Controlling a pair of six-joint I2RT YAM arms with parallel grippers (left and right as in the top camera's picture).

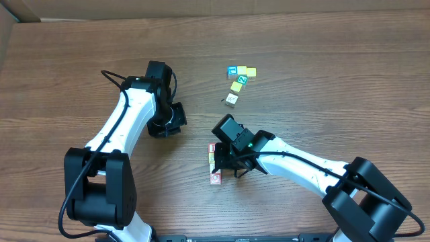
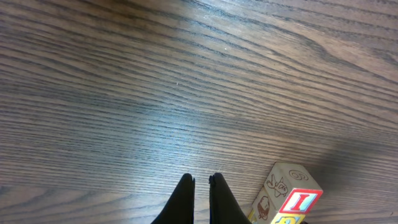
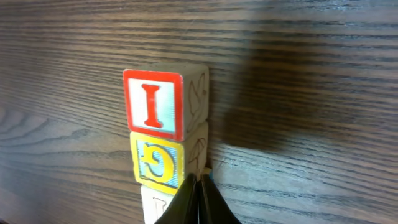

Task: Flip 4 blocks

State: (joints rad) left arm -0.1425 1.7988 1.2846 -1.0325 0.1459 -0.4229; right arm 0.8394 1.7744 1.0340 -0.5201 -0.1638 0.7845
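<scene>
- Four small pale wooden alphabet cubes [image 1: 212, 160] sit in a touching row, lower centre of the overhead view, right beside the right gripper [image 3: 200, 186].
- Right jaws are pressed together with nothing between them. The tips are at the side face of the yellow-faced cube [image 3: 158, 163], touching or just beside; cannot tell which.
- Left gripper [image 2: 200, 185] jaws are near-closed with a thin slit and empty, over the bare brown wood-grain table [image 2: 124, 93], up-left of the row in the overhead view.
- Risk: closed tips poking one cube may shove the whole row sideways instead of tipping it, since the neighbours touch.
- Risk: the tips slide off the smooth side face, so the cube spins flat rather than flips.
- Risk: the red-bordered cube [image 3: 153, 103] or the cream cube [image 3: 155, 208] rolls along too, which muddles the count.
- Risk: a second cluster of cubes [image 1: 237, 86] at upper centre, with blue and green prints, is well apart but could be mistaken for a target.
- Writing: a red "I" on white is readable in both wrist views. The yellow letter on light blue looks like a turned G. The cream cube's print is cut off by the frame edge.
- Side faces carry line drawings, a bird on the red-bordered cube. No brand is visible.
</scene>
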